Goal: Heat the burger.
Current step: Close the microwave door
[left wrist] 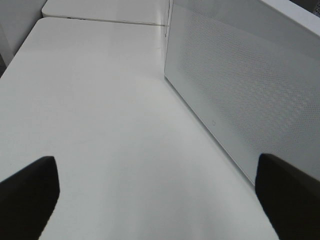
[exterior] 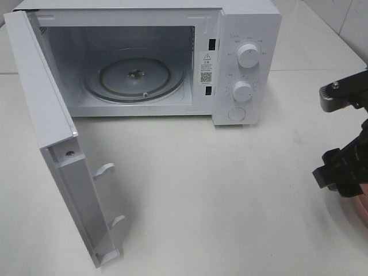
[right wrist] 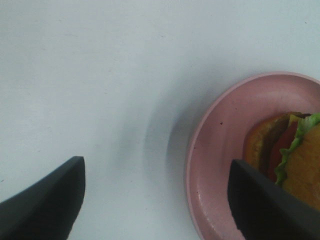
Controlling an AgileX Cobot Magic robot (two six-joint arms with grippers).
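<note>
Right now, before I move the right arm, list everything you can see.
microwave: one, white, back of table, door swung open, two knobs
glass turntable: one, clear, inside microwave, bare
table: one, white
plate: one, pink, at the table's right edge
burger: one, golden bun, green lettuce, lying on the plate
left gripper: black fingers open, beside the door
right gripper: black fingers open, one over the plate, holding nothing

The right gripper [right wrist: 155, 200] sits at the high view's right edge, fingers spread wide. The left gripper [left wrist: 155, 200] is equally wide.
</note>
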